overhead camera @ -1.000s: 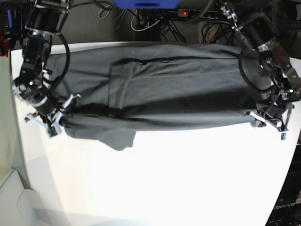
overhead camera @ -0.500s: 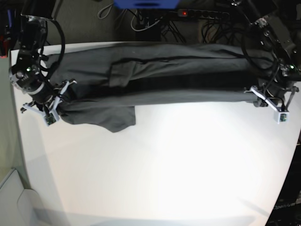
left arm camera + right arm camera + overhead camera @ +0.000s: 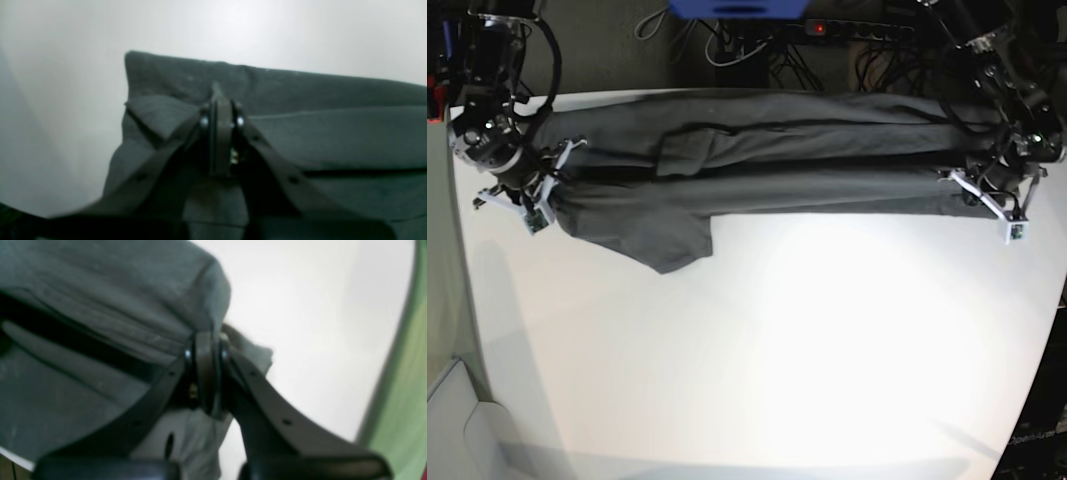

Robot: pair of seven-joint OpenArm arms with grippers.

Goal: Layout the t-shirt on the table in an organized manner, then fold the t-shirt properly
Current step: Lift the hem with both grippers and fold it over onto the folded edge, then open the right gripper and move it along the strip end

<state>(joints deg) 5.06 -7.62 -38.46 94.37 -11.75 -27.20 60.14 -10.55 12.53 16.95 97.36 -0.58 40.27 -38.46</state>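
Base view shows the t-shirt [image 3: 757, 160] stretched into a long narrow band along the far edge of the table [image 3: 787, 350], its long axis running side to side between the two arms. The right gripper [image 3: 545, 192] is clenched on one end of the cloth and the left gripper [image 3: 975, 188] is pinched tight on the other end, apparently to keep the garment taut so the fold lies straight. A sleeve [image 3: 667, 240] droops from the band toward the table's near side, close to the right gripper. Most of the white tabletop nearer the camera lies bare.
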